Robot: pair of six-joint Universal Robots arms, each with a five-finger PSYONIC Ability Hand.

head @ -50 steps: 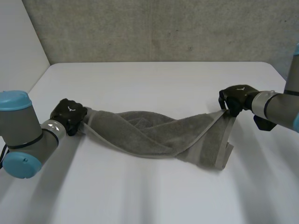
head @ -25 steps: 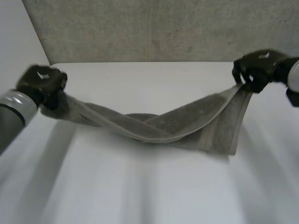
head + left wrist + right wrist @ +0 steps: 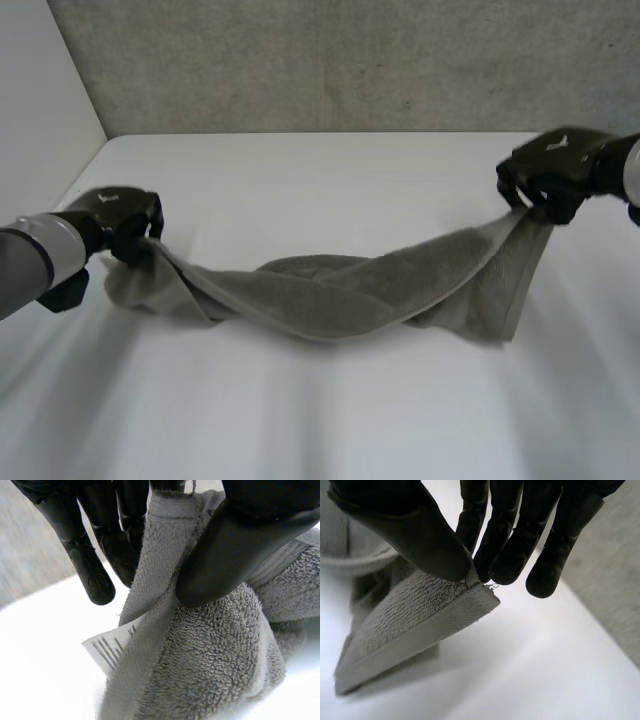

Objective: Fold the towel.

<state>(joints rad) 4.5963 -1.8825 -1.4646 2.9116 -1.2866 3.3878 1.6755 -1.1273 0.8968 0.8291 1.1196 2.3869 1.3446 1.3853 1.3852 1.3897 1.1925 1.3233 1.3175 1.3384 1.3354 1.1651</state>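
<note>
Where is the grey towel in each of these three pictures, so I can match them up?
Head view: the towel sags across the middle, strung between the left hand and the right hand.
Left wrist view: the towel is bunched under the left hand, pinched between thumb and fingers.
Right wrist view: a corner of the towel is pinched at the fingertips of the right hand.
Shared landmark: the white table beneath it.

Head camera overlooks table (image 3: 320,420); wrist cameras close on towel (image 3: 215,655)
</note>
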